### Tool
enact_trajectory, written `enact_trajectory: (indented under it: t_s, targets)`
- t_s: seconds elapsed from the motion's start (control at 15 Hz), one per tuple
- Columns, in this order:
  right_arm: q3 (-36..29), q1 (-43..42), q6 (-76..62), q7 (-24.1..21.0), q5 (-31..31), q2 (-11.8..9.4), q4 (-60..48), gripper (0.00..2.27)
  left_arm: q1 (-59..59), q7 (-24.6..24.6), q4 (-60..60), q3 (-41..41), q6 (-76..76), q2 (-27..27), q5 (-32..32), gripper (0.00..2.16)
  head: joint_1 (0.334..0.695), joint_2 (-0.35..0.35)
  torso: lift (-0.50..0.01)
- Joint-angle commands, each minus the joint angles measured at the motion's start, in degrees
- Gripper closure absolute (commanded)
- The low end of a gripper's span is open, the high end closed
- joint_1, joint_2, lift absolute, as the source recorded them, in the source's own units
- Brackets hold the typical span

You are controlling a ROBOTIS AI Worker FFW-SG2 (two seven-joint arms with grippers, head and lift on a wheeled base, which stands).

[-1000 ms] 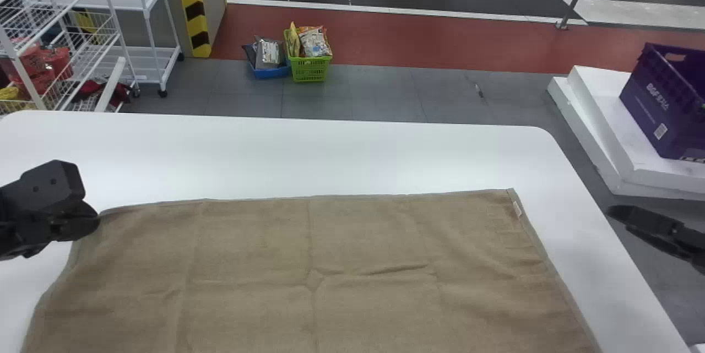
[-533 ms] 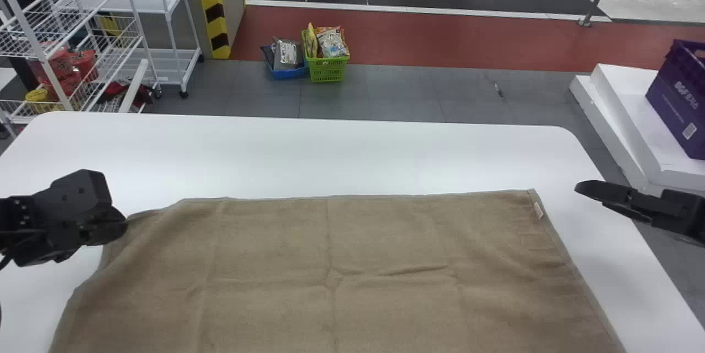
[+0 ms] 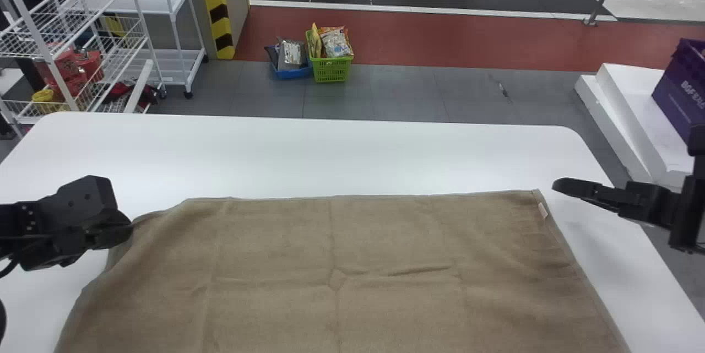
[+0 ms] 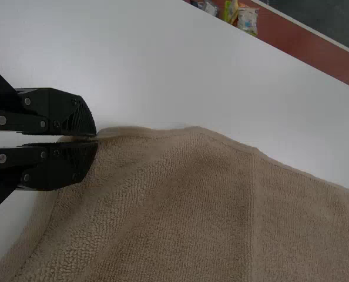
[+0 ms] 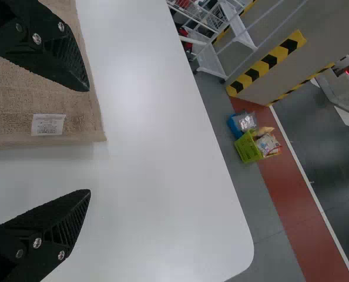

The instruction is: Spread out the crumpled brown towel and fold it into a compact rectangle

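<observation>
The brown towel [image 3: 341, 254] lies spread nearly flat, with a few creases and its far edge running across the table. At its far left corner my left gripper [image 3: 130, 227] is closed on the cloth; in the left wrist view the left gripper [image 4: 96, 139] pinches the edge of the towel [image 4: 180, 200], which ripples beside the fingers. Just right of the far right corner, my right gripper [image 3: 556, 185] hangs over the table. The right wrist view shows the right gripper [image 5: 90, 141] spread wide, the labelled corner of the towel [image 5: 74, 100] close by its fingertips.
The white table [image 3: 352, 155] borders the towel at the far side and right. Beyond it stand a white wire rack [image 3: 71, 39], a green basket [image 3: 330, 69] on the floor and a purple crate [image 3: 683, 83] on white blocks at the right.
The head view has shifted, so the table sits further right in it. The right gripper has come in from beyond the table's right edge toward the towel's corner. The left still holds its corner.
</observation>
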Motion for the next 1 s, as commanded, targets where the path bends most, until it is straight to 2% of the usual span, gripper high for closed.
enact_trajectory:
  t_s: [0.0,0.93]
  targets:
    - [0.67,-0.96,-1.55,-0.11,1.42,0.35,2.05,0.29,0.18,-0.01,0.00,0.08,-0.17,0.00,0.64,1.06,0.695,-0.062,-0.127]
    - [4.09,-2.37,-1.20,-0.90,5.38,2.28,2.93,0.48,1.33,-0.09,0.09,2.19,-2.99,0.62,2.22,1.06,0.695,-0.029,-0.127]
